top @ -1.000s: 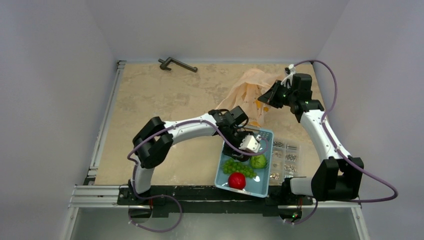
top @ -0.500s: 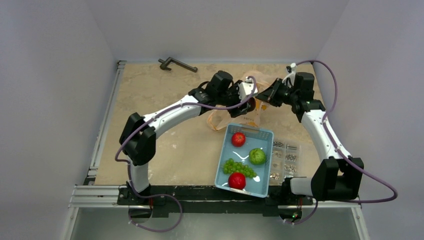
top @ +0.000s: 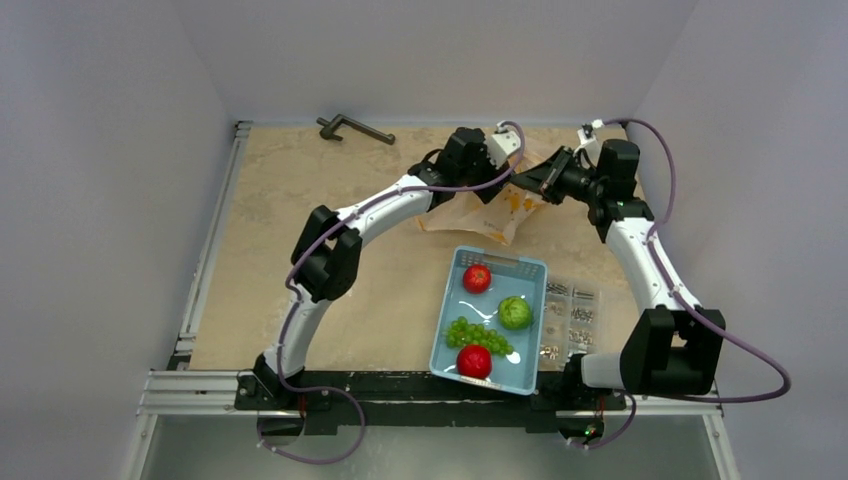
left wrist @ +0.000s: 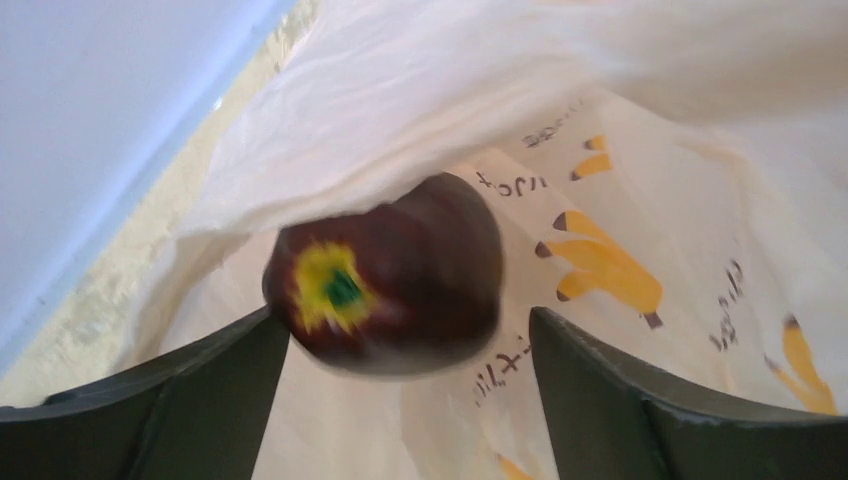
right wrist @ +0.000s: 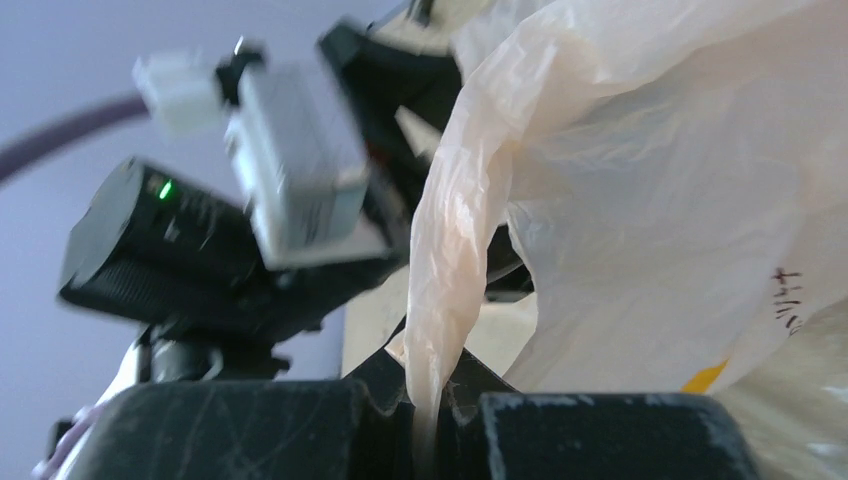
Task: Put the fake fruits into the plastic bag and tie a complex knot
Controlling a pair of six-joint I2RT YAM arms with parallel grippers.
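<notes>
Only L wrist: fruit (left wrist: 400,290) at bag (left wrist: 690,130)

The beige table (top: 300,220) carries a dark metal handle (top: 355,128) at upper left, the plastic bag (top: 478,218) at upper centre, a light-blue basket (top: 440,335) lower right, and a clear parts box (top: 572,318) just beside it.

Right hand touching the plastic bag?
Touching. The right wrist view shows a strip of the plastic bag pinched in the shut right hand.
</notes>
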